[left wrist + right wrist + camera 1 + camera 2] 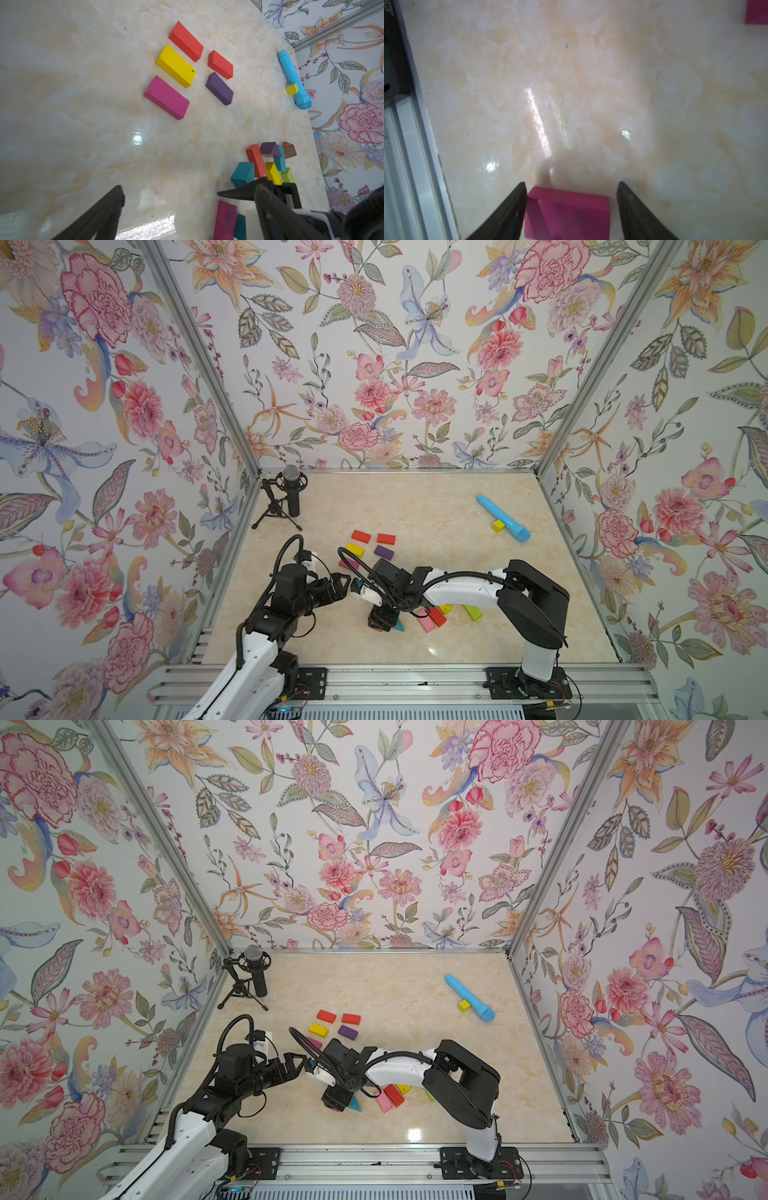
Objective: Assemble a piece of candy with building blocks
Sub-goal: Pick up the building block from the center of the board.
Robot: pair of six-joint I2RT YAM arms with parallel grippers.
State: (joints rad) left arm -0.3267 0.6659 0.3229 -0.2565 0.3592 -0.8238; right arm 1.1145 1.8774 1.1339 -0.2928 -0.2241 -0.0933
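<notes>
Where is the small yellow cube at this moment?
In a top view the small yellow cube lies far back on the right side, beside the light-blue tube near its wide end.

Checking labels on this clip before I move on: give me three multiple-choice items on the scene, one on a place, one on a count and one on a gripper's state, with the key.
1. The small yellow cube lies:
A) beside the light-blue tube
B) on top of a green brick
C) inside a gripper

2. How many bricks lie flat in rows, apart from the jumbled pile?
A) three
B) five
C) eight

3. The left gripper is:
A) shut on a teal wedge
B) shut with nothing in it
C) open with nothing in it

Key:
1 A: the left wrist view shows the cube right next to the tube.
2 B: the rows hold a long red brick, yellow brick, magenta brick, short red brick and purple brick.
3 C: its jaws stand wide apart, gripping nothing.
</notes>
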